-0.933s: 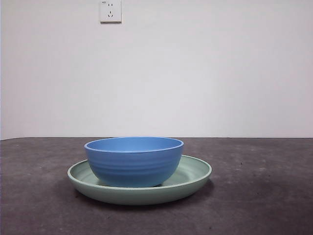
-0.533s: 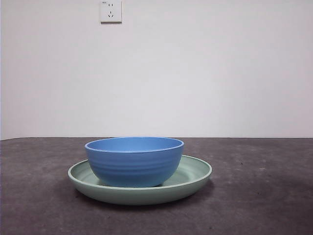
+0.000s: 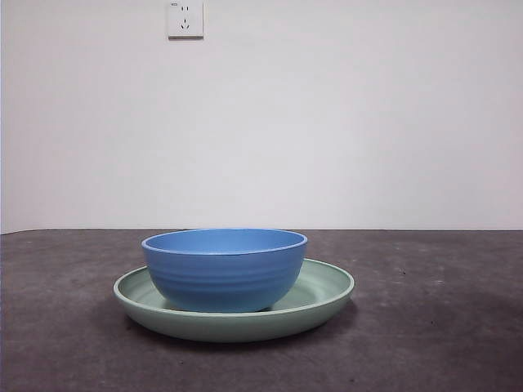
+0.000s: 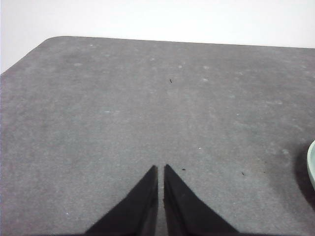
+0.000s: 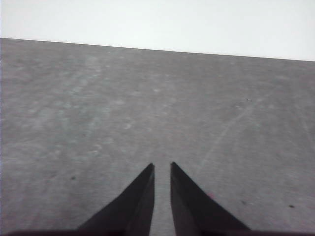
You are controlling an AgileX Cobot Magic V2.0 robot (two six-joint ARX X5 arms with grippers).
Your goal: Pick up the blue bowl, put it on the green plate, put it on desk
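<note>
left gripper (image 4: 160, 169): jaws nearly together, holding nothing, above bare desk (image 4: 123, 113) | bowl (image 3: 225, 269): upright in the plate (image 3: 323, 296), left of its middle, near desk's front edge | right gripper (image 5: 162, 167): narrow gap, holding nothing

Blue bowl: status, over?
Blue bowl sits in green plate on desk. Left pincer, right pincer shut, empty, both clear. Nothing in the way.

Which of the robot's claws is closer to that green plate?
Left. The left claw hangs over bare desk with the green plate's rim just showing at its view's edge. The right claw sees only desk.
</note>
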